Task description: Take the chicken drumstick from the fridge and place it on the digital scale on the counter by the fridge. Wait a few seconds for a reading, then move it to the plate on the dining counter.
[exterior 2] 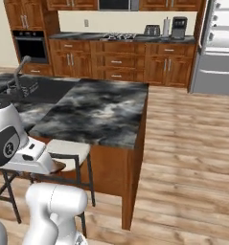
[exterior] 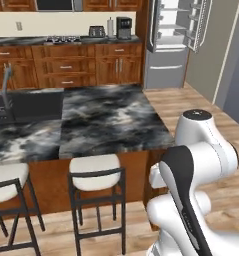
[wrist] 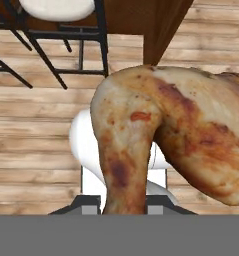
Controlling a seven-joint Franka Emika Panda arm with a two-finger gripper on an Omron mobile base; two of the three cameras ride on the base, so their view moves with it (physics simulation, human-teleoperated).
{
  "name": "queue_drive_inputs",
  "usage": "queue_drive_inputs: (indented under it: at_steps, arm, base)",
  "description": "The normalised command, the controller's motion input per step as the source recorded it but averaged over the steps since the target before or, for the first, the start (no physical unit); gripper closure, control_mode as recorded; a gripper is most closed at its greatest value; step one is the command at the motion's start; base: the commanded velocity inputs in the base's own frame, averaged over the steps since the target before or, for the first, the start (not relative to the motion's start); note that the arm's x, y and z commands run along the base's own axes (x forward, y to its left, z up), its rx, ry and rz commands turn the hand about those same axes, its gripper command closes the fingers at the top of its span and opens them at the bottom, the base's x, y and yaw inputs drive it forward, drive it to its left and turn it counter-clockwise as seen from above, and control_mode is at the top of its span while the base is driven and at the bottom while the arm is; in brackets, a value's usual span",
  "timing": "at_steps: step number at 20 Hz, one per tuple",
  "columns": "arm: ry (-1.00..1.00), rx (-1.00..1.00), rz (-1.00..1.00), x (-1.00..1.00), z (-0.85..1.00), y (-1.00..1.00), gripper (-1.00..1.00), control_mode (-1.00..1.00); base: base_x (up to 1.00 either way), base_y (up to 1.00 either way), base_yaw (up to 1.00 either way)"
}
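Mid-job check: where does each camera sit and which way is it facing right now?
Left base view: behind-left of the arm, facing the dining counter and open fridge.
Right base view: behind-right, same dining counter and fridge; arm at lower left.
Hand view: on the hand, facing the wood floor, the chicken drumstick held close.

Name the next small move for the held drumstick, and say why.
Probably carry it left along the dining counter. In the hand view the chicken drumstick sits in the shut jaws, high over the wooden floor beside a stool; no plate can be seen yet.
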Motion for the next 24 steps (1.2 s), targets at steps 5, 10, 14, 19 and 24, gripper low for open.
queue_drive_inputs:
  at_steps: [5, 10, 14, 19, 24]
  arm:
    - [0.00, 0.00, 0.00, 0.00, 0.00, 0.00, 1.00, 1.00]
    - [0.00, 0.00, 0.00, 0.00, 0.00, 0.00, 1.00, 1.00]
    - [0.00, 0.00, 0.00, 0.00, 0.00, 0.00, 1.00, 1.00]
    - [0.00, 0.00, 0.00, 0.00, 0.00, 0.00, 1.00, 1.00]
    - [0.00, 0.00, 0.00, 0.00, 0.00, 0.00, 1.00, 1.00]
  base:
    - [-0.10, 1.00, -0.22]
    - [-0.11, 1.00, -0.19]
    - [-0.23, 1.00, -0.15]
    - [-0.22, 1.00, -0.14]
    - [-0.08, 1.00, -0.12]
